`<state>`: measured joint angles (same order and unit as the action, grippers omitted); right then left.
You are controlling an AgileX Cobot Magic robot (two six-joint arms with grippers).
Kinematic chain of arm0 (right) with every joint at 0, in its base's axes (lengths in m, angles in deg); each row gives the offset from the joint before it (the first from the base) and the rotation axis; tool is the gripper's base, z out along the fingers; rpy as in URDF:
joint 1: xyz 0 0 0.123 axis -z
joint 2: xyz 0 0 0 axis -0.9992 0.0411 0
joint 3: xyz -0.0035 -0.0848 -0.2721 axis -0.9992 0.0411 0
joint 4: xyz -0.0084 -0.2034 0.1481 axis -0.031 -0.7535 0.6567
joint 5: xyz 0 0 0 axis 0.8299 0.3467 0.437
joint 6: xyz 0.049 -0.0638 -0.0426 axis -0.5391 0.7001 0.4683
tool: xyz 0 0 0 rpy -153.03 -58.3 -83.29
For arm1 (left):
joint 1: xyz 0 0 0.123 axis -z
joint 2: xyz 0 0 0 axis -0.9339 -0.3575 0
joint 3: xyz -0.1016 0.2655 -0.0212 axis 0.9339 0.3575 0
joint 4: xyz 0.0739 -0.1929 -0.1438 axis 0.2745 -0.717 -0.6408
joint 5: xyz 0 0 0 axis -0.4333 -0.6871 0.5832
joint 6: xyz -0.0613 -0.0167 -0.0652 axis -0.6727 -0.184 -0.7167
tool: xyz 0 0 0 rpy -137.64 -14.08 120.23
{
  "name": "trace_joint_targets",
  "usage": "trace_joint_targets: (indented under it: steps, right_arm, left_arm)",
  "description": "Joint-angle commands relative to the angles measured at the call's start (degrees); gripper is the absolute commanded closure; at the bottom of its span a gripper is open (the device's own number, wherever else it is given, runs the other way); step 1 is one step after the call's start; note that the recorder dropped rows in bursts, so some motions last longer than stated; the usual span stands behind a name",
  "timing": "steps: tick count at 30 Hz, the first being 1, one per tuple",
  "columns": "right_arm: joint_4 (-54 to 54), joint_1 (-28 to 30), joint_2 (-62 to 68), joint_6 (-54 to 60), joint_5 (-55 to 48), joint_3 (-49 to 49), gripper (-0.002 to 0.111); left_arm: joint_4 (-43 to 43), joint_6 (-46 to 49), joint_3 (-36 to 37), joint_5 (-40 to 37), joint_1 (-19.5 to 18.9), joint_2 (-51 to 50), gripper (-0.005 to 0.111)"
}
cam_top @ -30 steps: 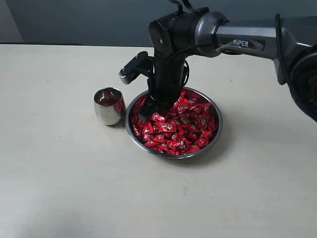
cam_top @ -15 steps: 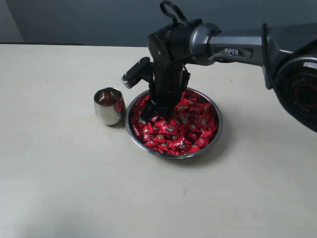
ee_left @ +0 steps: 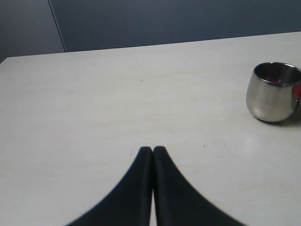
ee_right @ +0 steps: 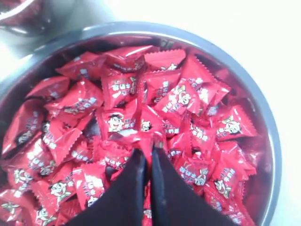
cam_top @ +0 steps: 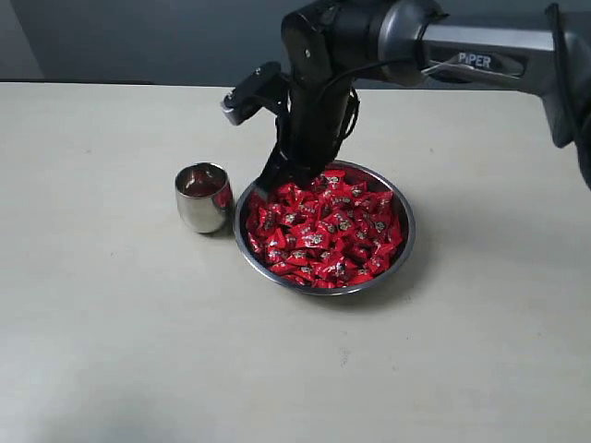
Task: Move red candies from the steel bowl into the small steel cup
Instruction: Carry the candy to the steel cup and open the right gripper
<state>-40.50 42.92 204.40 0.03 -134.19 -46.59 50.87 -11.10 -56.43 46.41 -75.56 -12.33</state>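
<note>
- My right gripper was pinched shut on a red candy, over the edge of the steel bowl nearest the small steel cup.
- Bare table lay open all round.
- My fingers hid the wrapper's lower part.

The red candies are glossy red, each printed with a small white cartoon face. The steel bowl and small steel cup are mirror silver, and the cup's inside reflects red. The table is pale beige, the far wall dark blue-grey, and the arm black and grey.
</note>
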Motion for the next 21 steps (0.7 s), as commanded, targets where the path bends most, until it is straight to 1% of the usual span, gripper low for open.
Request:
trace_joint_targets:
  steps: [1, 5, 9, 17, 21]
  right_arm:
    - [1.9, 0.0, -2.2, -0.1, -0.5, 0.1, 0.109]
    - [5.5, 0.0, -2.5, -0.1, 0.0, 0.1, 0.109]
    - [10.3, 0.0, -2.5, 0.7, 2.8, 0.1, 0.109]
    - [27.4, 0.0, -2.5, 9.7, 7.0, -2.6, 0.109]
    - [34.1, 0.0, -2.3, 14.6, 9.1, -2.7, 0.109]
  left_arm:
    - [0.1, -0.1, -0.5, 0.3, 0.3, 0.3, 0.106]
    - [0.1, -0.1, -0.5, 0.3, 0.3, 0.3, 0.106]
    - [0.1, -0.1, -0.5, 0.3, 0.3, 0.3, 0.106]
    - [0.1, -0.1, -0.5, 0.3, 0.3, 0.3, 0.106]
    - [0.1, -0.1, -0.5, 0.3, 0.3, 0.3, 0.106]
